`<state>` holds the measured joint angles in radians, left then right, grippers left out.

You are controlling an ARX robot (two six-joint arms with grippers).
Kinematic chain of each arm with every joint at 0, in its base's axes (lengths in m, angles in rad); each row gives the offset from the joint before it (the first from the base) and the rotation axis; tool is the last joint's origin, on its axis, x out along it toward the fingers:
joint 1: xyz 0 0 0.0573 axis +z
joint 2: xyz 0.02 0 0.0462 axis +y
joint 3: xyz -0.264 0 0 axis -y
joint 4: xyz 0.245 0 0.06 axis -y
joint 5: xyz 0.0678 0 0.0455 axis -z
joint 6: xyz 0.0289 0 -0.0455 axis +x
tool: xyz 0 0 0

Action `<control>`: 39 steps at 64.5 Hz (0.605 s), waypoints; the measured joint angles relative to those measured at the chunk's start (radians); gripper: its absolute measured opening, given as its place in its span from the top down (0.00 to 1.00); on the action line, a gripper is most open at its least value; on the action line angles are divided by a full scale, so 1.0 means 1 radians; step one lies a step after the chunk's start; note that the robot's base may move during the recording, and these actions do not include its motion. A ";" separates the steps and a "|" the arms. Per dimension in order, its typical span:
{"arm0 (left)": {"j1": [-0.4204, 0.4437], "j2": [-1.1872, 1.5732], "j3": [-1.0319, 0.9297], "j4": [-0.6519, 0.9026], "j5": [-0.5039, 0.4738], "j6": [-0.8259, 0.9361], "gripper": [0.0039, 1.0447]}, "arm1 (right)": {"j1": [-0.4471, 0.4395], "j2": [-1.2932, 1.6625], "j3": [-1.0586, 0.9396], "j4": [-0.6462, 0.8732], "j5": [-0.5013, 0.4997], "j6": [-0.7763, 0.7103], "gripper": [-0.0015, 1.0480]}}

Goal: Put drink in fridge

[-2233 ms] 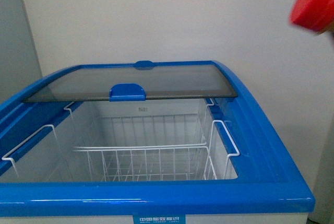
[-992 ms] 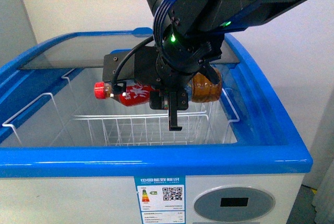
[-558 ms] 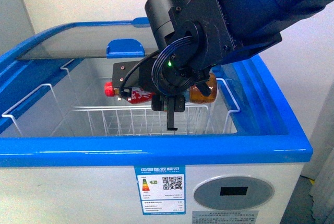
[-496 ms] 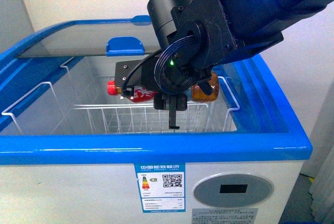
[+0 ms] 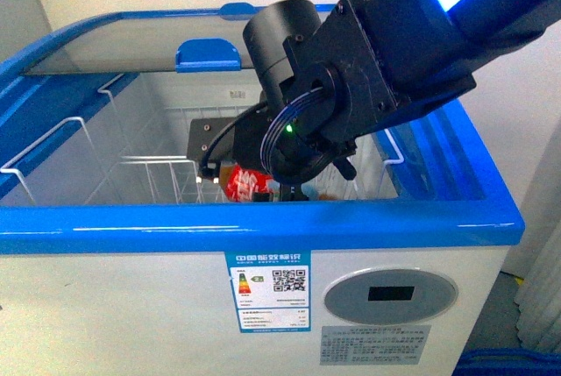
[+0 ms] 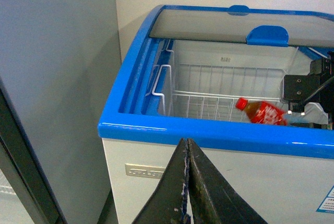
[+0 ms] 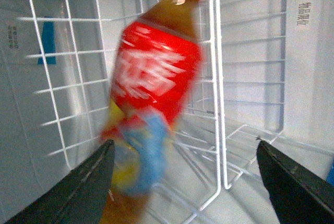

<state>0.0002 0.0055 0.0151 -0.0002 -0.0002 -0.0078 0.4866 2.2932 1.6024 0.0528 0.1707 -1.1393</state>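
Observation:
The drink (image 5: 244, 185), a bottle of amber liquid with a red cap and red label, is low inside the open fridge (image 5: 263, 218), over the white wire basket (image 5: 166, 174). My right gripper (image 5: 289, 188) reaches down into the fridge. In the right wrist view its jaws (image 7: 182, 143) stand wide open and the drink (image 7: 156, 72) is blurred, beside one finger and not clamped. My left gripper (image 6: 186, 141) is shut and empty outside the fridge (image 6: 209, 135), in front of its blue rim. The drink also shows in the left wrist view (image 6: 263, 113).
The glass sliding lid (image 5: 131, 47) with its blue handle (image 5: 209, 54) covers the fridge's far part. Basket wires (image 7: 216, 78) stand close to the open jaws. A tall grey cabinet (image 6: 52, 78) stands beside the fridge. A grey oval panel (image 5: 390, 294) is on the fridge front.
My right arm has gone down into the fridge with the drink. Its jaws have opened and the drink has come loose, lower among the basket wires.

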 joint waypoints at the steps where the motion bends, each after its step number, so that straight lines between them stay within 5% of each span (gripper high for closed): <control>1: 0.000 0.000 0.000 0.000 0.000 0.000 0.98 | 0.001 -0.004 0.000 0.000 -0.002 0.005 0.17; 5: 0.000 0.000 0.000 0.000 0.000 0.000 0.98 | 0.002 -0.027 -0.003 0.002 -0.008 0.032 0.06; 26: 0.000 0.000 0.000 0.000 0.000 0.000 0.98 | 0.006 -0.283 -0.165 0.132 -0.032 0.133 0.07; 33: 0.000 0.000 0.000 0.000 0.000 0.000 0.98 | -0.004 -0.396 -0.243 0.243 0.027 0.170 0.07; 39: 0.000 0.000 0.000 0.000 0.000 0.000 0.98 | -0.052 -0.556 -0.344 0.334 0.177 0.257 0.07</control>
<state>0.0002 0.0055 0.0154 -0.0006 -0.0002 -0.0078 0.4347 1.7374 1.2579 0.3870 0.3473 -0.8818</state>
